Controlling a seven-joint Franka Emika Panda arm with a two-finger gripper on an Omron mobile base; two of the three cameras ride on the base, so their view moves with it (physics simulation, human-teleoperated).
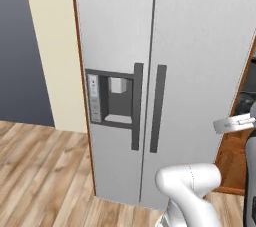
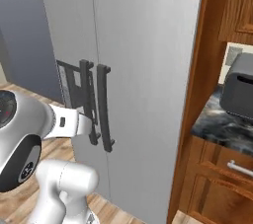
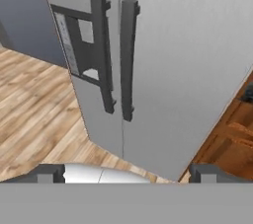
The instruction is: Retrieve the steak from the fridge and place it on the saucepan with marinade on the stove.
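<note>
The fridge stands straight ahead, tall and silver-grey, with both doors shut. Two dark vertical bar handles run side by side along the seam between the doors. In the hand view the fridge is a short way off, its handles up and left of centre. My gripper is open, its fingertips spread wide at the bottom with nothing between them, and it touches nothing. The steak, the saucepan, the marinade and the stove are out of view.
A dispenser recess is set in the left door. Right of the fridge stand wooden cabinets and a dark stone counter with a grey toaster oven. A cream panel flanks the fridge's left. The floor is wood.
</note>
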